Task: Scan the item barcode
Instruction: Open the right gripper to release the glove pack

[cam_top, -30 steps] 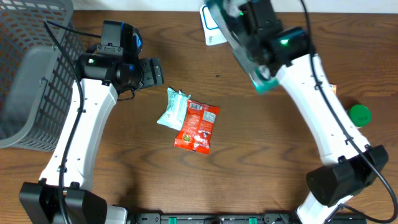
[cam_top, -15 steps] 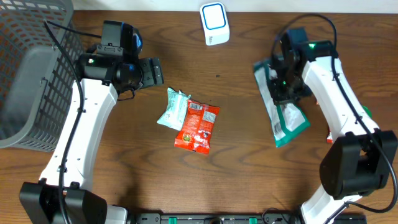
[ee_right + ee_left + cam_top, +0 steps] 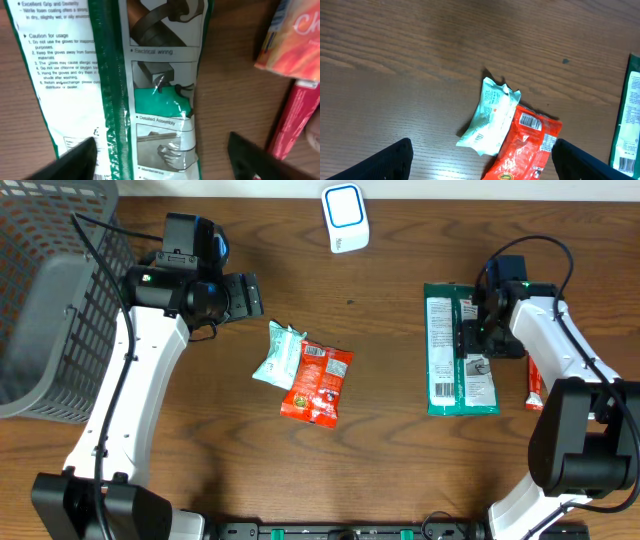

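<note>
Green-and-white plastic glove packet (image 3: 447,330) now down flat on brown wooden table (image 3: 380,440); my right pincer (image 3: 162,157) spread wide, empty. Retreat straight up, don't snag it.

Counting as I go: two pincers of mine, the left pincer (image 3: 248,296) and the right pincer (image 3: 478,340). On the worktop (image 3: 400,460) that's three flat packs: one green glove pack (image 3: 445,355), one pale mint packet (image 3: 277,355), one red snack packet (image 3: 320,385). Add one red tube (image 3: 534,388), one orange packet (image 3: 295,40), one scanner (image 3: 344,218), one grey basket (image 3: 40,240).
</note>
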Controlling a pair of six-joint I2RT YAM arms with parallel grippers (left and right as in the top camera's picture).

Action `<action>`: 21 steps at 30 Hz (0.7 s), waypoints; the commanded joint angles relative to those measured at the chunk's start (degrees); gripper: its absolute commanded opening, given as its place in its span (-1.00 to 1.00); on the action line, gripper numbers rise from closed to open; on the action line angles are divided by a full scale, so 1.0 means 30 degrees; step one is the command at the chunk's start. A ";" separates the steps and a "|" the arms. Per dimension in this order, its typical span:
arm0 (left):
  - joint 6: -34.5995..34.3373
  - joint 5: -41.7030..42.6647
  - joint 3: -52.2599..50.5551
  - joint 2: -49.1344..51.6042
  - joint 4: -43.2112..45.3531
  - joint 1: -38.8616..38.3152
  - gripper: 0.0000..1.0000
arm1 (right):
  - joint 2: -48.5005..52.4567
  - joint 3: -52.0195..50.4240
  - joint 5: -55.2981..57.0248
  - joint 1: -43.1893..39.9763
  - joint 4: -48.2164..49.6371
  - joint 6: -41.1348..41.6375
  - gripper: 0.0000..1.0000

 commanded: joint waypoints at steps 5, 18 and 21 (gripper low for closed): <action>-0.0087 -0.0124 0.0007 -0.0109 -0.0036 0.0044 0.79 | 0.0109 -0.0124 -0.0772 -0.0051 0.0707 0.0379 0.57; -0.0087 -0.0124 0.0007 -0.0109 -0.0036 0.0044 0.78 | 0.0109 -0.0780 -1.1511 0.1027 0.3920 0.0393 -0.79; -0.0087 -0.0124 0.0007 -0.0109 -0.0036 0.0044 0.78 | 0.0117 -0.1683 -1.0440 0.1727 0.5275 0.0729 -0.97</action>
